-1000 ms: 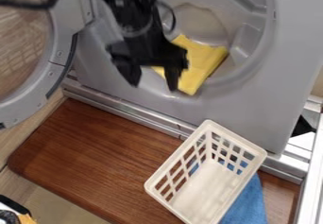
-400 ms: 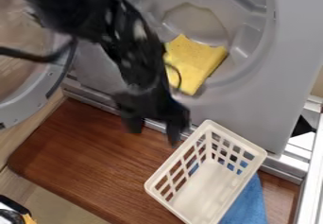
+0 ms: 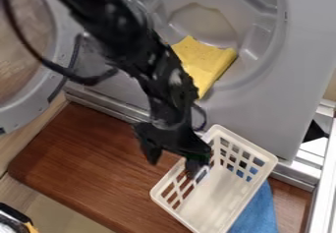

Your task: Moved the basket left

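The black gripper (image 3: 172,170) is down at the basket (image 3: 220,192), spread wide open, with 1 finger on either side of the basket's upper-left long wall. From where I stand, 1 finger hangs outside, over the brown wooden board (image 3: 92,158), and the other is over the inside of the basket. I can't tell whether either of the 2 is touching the plastic, and I see nothing held between them.

The basket is cream-coloured, with square holes in its walls, and it sits upright and slantwise toward the lower right of the board — near the front of the big grey machine (image 3: 282,89). A blue cloth (image 3: 259,210) lies partly under it, sticking out past its lower-right side and showing through some of the holes.

The black arm (image 3: 125,35) slants in from the upper left, across the front of the machine, with a loose dark cable (image 3: 82,79) looping beside it. Behind the arm, a yellow cloth (image 3: 203,62) lies in the machine's round opening, and the round door (image 3: 29,111) stands open at the left. A metal rail (image 3: 108,105) runs between the machine and the board.
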Robot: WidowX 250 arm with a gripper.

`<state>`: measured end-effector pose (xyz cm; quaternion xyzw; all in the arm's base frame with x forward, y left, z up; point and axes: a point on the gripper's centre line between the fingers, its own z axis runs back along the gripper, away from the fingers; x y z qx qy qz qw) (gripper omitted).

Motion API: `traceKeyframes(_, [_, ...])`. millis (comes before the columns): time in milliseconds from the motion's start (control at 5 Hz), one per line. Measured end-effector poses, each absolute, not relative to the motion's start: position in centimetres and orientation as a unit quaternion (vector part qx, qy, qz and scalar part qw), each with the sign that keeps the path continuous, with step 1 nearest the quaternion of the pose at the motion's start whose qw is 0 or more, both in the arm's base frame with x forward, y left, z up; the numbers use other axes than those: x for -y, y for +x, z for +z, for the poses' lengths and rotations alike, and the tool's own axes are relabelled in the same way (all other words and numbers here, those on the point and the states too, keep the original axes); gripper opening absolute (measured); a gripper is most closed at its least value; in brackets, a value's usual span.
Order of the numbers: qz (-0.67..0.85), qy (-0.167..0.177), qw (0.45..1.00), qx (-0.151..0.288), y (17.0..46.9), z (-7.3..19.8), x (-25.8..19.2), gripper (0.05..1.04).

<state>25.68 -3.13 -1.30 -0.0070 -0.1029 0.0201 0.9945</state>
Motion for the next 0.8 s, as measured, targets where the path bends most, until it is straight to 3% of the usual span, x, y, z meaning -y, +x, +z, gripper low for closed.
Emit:
traceKeyframes(200, [0.014,-0.017,0.995,0.097,26.3,-2.7,3.6,0.948])
traceKeyframes(600, [-0.012,0.006,0.996,0.084,26.1,-3.9,3.8,0.345])
traceKeyframes(800, [-0.007,0.003,0.997,0.083,25.9,-3.9,3.5,0.176])
